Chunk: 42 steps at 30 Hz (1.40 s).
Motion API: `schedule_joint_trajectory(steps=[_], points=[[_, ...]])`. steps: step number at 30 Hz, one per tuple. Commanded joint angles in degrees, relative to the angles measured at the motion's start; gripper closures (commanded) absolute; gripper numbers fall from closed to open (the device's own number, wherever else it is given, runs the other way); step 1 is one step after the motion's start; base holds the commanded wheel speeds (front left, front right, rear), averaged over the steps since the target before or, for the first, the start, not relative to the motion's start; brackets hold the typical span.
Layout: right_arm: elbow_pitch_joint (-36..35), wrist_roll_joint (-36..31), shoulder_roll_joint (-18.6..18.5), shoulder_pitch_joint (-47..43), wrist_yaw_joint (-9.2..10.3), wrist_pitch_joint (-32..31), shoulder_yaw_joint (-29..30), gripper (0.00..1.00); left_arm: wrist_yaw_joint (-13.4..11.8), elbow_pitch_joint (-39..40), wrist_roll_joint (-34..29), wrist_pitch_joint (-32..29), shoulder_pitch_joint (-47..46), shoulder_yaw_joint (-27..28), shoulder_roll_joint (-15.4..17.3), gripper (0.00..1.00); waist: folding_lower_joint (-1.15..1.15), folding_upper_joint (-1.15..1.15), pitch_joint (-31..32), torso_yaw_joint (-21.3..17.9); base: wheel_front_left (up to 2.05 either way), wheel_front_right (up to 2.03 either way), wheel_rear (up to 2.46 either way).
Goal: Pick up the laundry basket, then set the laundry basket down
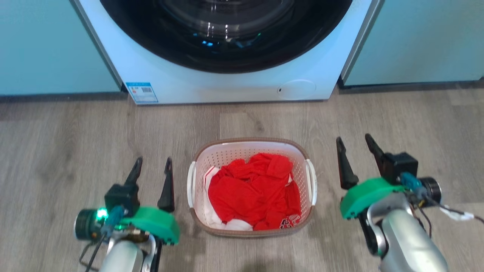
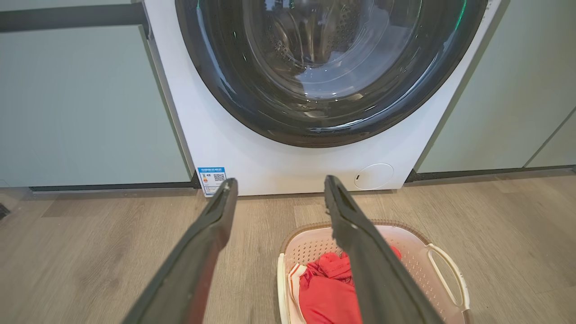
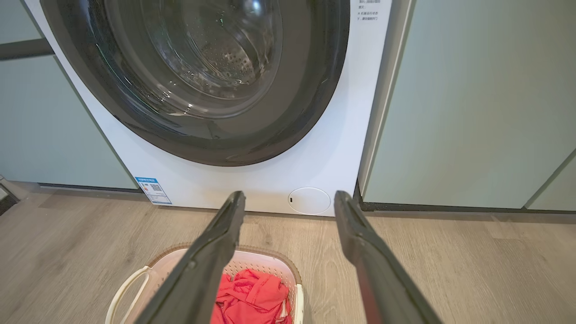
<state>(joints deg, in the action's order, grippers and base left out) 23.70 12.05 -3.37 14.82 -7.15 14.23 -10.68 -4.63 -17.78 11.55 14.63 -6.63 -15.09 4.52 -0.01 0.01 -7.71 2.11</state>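
While the laundry basket point(image 1: 227, 156) sits on the wood floor point(image 1: 75, 132) at the washing machine's point(image 1: 227, 85) 6 o'clock, holding red clothes point(image 1: 253, 189), you have it flanked. Your left end effector point(image 1: 153, 161) hovers at its 9 o'clock, just beside the white handle point(image 1: 191, 185), fingers spread wide and empty. Your right end effector point(image 1: 354, 139) stands at its 3 o'clock, slightly further off, equally wide apart, gripping nothing.
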Motion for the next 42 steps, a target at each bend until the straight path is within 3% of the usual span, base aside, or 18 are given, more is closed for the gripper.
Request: schedule_joint_trajectory(steps=[1, 15, 41, 42], points=[[-3.00, -0.82, 0.49, -0.91, -0.34, 0.76, -0.54, 0.00, -0.31, 2.99, -0.77, 0.37, 0.01, 2.84, 0.08, 0.00, 0.01, -0.01, 1.19, -0.31, 0.00, 0.00, 0.00], [-10.74, -0.84, 0.49, -10.24, -0.34, 0.76, 2.50, 0.00, -0.33, 10.77, -2.70, 0.37, 8.81, 8.12, -0.89, 0.00, 0.01, -0.01, 4.69, -1.31, 0.00, 0.00, 0.00], [-11.73, -0.49, 0.49, -13.40, -0.34, 0.77, 2.47, 0.00, 0.44, 11.85, -4.49, 0.37, 12.79, 10.45, -1.54, 0.00, 0.01, -0.01, 7.74, -1.86, 0.00, 0.00, 0.00], [-9.73, -0.46, 0.58, -14.41, 0.00, 0.00, 3.52, 1.00, 0.57, 9.69, -3.97, 0.00, 14.42, 8.35, -1.27, 1.00, 0.01, -0.01, 7.74, -1.86, 0.00, 0.00, 0.00]])
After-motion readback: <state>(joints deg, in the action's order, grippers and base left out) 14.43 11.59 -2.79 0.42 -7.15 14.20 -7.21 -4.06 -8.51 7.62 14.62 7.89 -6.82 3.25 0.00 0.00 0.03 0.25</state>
